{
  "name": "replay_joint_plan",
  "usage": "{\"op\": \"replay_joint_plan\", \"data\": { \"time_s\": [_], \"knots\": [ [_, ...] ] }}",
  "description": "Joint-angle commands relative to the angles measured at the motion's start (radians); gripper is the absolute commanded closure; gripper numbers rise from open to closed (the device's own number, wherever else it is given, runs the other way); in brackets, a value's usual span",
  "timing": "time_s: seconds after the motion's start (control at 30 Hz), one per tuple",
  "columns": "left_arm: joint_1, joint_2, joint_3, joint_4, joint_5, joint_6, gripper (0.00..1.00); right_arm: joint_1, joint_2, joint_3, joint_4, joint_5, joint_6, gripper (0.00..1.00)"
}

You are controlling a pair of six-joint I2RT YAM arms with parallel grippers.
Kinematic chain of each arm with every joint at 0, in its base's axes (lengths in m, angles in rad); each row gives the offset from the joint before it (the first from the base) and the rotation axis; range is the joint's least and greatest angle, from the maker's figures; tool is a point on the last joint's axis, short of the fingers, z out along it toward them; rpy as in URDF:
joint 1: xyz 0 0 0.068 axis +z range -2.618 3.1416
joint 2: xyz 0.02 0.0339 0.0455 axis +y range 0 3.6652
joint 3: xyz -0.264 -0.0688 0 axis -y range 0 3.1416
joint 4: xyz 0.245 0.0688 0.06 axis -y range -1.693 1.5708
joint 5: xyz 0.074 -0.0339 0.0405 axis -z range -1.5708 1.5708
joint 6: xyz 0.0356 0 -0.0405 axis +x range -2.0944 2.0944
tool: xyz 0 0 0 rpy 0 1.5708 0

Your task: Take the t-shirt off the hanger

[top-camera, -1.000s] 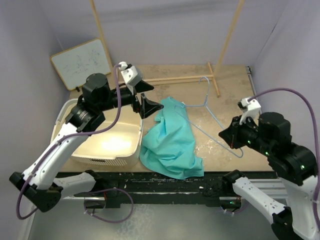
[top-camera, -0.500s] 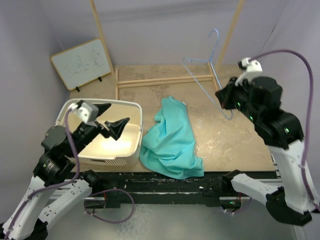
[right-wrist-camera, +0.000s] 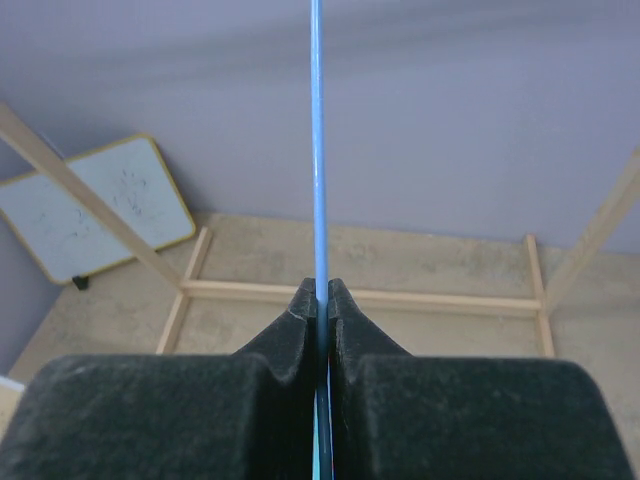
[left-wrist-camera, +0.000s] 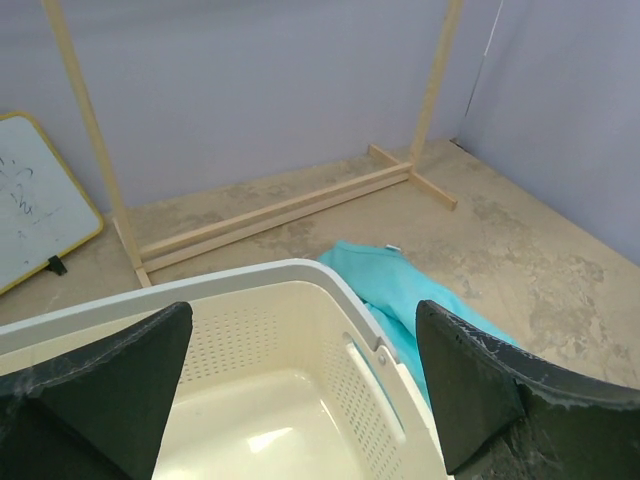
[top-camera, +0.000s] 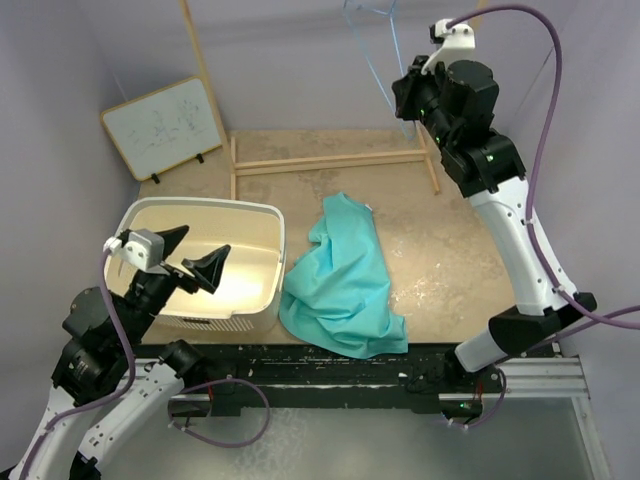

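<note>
The teal-green t-shirt (top-camera: 340, 280) lies crumpled on the table, right of the basket, free of the hanger; its edge shows in the left wrist view (left-wrist-camera: 410, 290). The light-blue wire hanger (top-camera: 375, 30) is held high near the top of the view by my right gripper (top-camera: 405, 95), which is shut on its wire (right-wrist-camera: 317, 150). My right gripper (right-wrist-camera: 318, 300) pinches the wire between its pads. My left gripper (top-camera: 195, 255) is open and empty above the near part of the basket, seen too in the left wrist view (left-wrist-camera: 300, 370).
A white perforated basket (top-camera: 255, 212) stands at the left, also in the left wrist view (left-wrist-camera: 330, 285). A wooden rack with poles (top-camera: 205, 70) and base bars (top-camera: 330, 160) stands at the back. A small whiteboard (top-camera: 160, 125) leans at the back left.
My right arm has lifted the hanger from well above the table up to the top of the view. My left arm has drawn back from the t-shirt toward the near left, over the basket.
</note>
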Motion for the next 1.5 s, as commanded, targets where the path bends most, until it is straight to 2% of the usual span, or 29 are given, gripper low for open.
{"op": "replay_joint_plan", "data": {
  "time_s": [0.0, 0.1, 0.37, 0.6, 0.63, 0.67, 0.73, 0.77, 0.83, 0.97, 1.03, 1.2, 1.3, 1.47],
  "knots": [
    [-0.003, -0.01, 0.0, 0.005, -0.029, -0.021, 0.05, -0.003, 0.055, 0.083, 0.144, 0.019, -0.052, 1.0],
    [-0.002, 0.017, 0.005, -0.009, -0.002, -0.01, 0.04, -0.003, 0.111, 0.123, 0.169, 0.023, -0.072, 1.0],
    [-0.001, 0.053, 0.005, -0.017, 0.036, 0.0, 0.05, -0.008, 0.356, 0.416, 0.057, 0.002, -0.085, 1.0],
    [-0.002, 0.062, 0.003, -0.013, 0.074, 0.006, 0.04, -0.021, 0.399, 0.411, 0.038, -0.016, -0.051, 1.0],
    [-0.001, 0.065, 0.003, -0.013, 0.084, 0.005, 0.04, -0.022, 0.389, 0.396, 0.032, -0.023, -0.049, 0.92],
    [-0.002, 0.07, 0.003, -0.01, 0.091, 0.002, 0.02, -0.022, 0.37, 0.365, 0.033, -0.032, -0.048, 0.77],
    [-0.002, 0.082, -0.001, 0.001, 0.115, -0.004, 0.01, -0.022, 0.303, 0.263, 0.06, -0.048, -0.045, 0.48],
    [-0.002, 0.094, -0.001, 0.008, 0.129, -0.008, 0.01, -0.022, 0.259, 0.194, 0.084, -0.051, -0.043, 0.37],
    [-0.002, 0.127, 0.004, 0.02, 0.159, -0.022, 0.01, -0.022, 0.152, 0.044, 0.13, -0.049, -0.036, 0.27],
    [-0.002, 0.225, 0.01, 0.077, 0.256, -0.072, 0.01, -0.022, -0.088, -0.286, 0.184, -0.024, -0.003, 0.18],
    [-0.003, 0.325, 0.026, 0.108, 0.321, -0.112, 0.01, -0.022, -0.238, -0.437, 0.192, -0.016, 0.014, 0.16],
    [-0.013, 0.578, 0.137, 0.093, 0.37, -0.165, 0.01, -0.022, -0.55, -0.707, 0.094, 0.005, 0.093, 0.14],
    [-0.082, 0.721, 0.211, 0.073, 0.304, -0.168, 0.01, -0.022, -0.717, -0.821, 0.013, -0.004, 0.141, 0.14],
    [-0.323, 0.993, 0.355, 0.011, 0.043, -0.141, 0.01, -0.022, -0.942, -0.891, -0.107, -0.003, 0.214, 0.14]
  ]
}}
